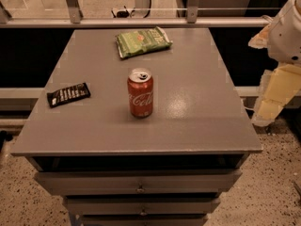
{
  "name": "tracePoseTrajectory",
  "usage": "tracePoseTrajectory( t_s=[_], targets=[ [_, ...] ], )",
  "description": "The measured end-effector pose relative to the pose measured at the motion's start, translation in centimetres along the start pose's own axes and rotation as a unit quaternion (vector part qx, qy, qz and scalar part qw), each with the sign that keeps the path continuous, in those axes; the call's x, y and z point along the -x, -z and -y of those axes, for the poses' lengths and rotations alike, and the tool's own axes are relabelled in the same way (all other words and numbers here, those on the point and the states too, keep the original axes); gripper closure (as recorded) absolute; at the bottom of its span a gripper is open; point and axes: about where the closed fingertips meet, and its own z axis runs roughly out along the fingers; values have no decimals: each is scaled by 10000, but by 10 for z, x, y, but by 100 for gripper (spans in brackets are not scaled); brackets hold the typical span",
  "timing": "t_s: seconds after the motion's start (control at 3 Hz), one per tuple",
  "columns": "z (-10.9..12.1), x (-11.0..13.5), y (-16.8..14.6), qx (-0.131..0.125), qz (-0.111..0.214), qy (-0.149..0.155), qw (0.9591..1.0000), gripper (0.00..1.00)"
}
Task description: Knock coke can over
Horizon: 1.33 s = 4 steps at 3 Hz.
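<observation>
Camera view: coke can is seen upright, nothing done yet; pincer is placed right of the table, state cannot be told.

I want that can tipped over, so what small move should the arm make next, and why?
Probably swing the pincer left, over the grey cabinet top toward the coke can. The can stands upright near the middle, while the pincer hangs beyond the cabinet's right edge, well apart from it.
</observation>
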Motion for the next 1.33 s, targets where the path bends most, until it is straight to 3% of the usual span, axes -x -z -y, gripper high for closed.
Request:
tracePoseTrajectory(
  t_s=[0.33, 0.67, 1.0, 1.33],
  targets=[
    [0, 0, 0, -1, 0, 0, 10000, 0],
    [3, 13, -15, -10, 361, -161, 9992, 0],
    [11, 46, -53, 60, 1106, -418, 9930, 0],
    [30, 111, -109, 188, 2496, -666, 9659, 0]
  ],
)
